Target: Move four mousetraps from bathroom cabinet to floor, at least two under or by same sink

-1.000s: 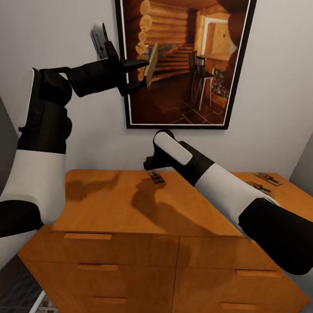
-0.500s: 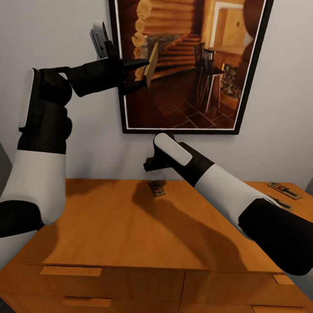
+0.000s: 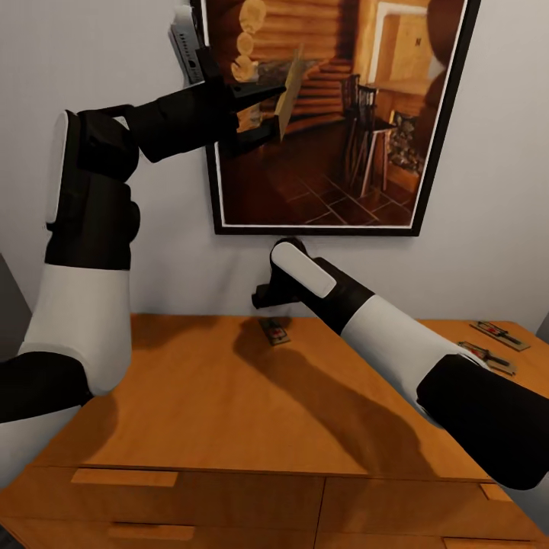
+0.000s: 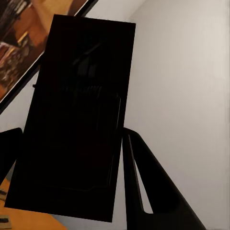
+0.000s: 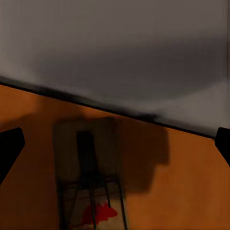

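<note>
Left gripper [image 3: 276, 110] raised before framed picture [image 3: 335, 114], clamped on one mousetrap [image 3: 289, 90]. Right gripper [image 5: 115, 143] spread wide just above another mousetrap [image 3: 274, 332] on orange cabinet [image 3: 191, 396] top, by white wall [image 3: 496, 191]. Two more traps [image 3: 496, 345] near far right edge.

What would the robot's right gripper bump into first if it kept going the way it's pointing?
Probably the mousetrap lying on the cabinet top: the right gripper is open, aimed down at it. Depth is unclear; the wall rises just behind.
</note>
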